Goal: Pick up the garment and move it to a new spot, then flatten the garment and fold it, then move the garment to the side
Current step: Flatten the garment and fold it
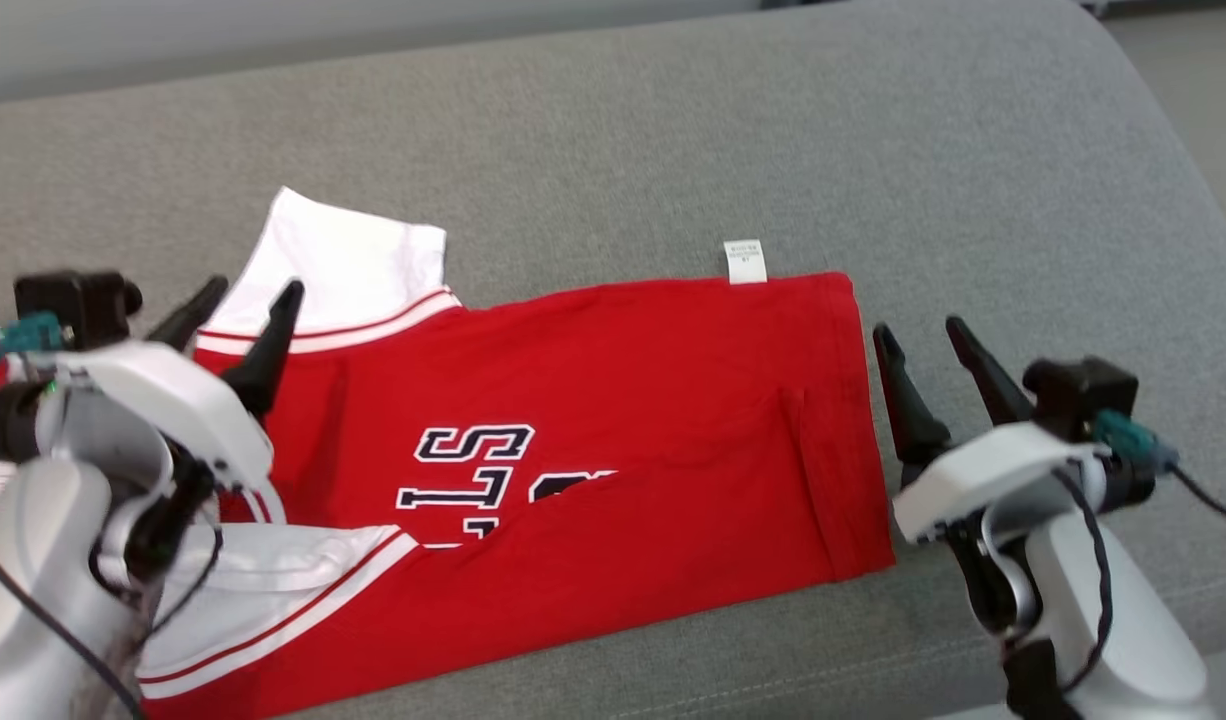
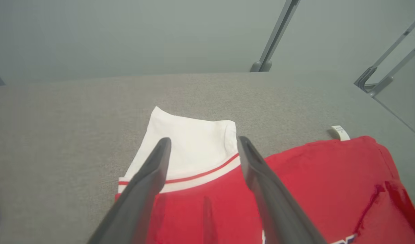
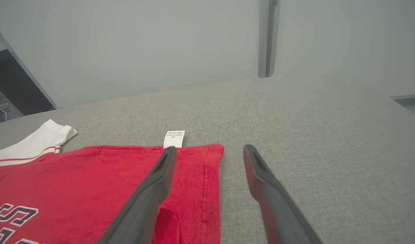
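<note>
Two open grippers hang over the ends of the shirt, and neither one holds anything. The red garment [image 1: 623,400] lies flat on the grey cushion [image 1: 973,150]. Its near long side looks folded over, because the fold cuts across the letters on the front.

The left gripper [image 1: 251,290] is above the far white sleeve [image 1: 353,260], with its fingers spread wide. The right gripper [image 1: 919,335] is just beside the hem end, also spread wide. In the right wrist view, one finger is over the red cloth and the other is over the bare cushion. A small white label [image 1: 744,262] sticks out from the far edge.

What could go wrong? I think the left gripper might pinch only the top layer, and then the fold would fall open when it lifts. The right gripper could close on just the thin hem, and the cloth might slip out. If one side pulls harder than the other, the shirt could bunch up and get new wrinkles. The near sleeve [image 1: 273,590] sits close to the front edge, so a drag that way might slide it off.
</note>
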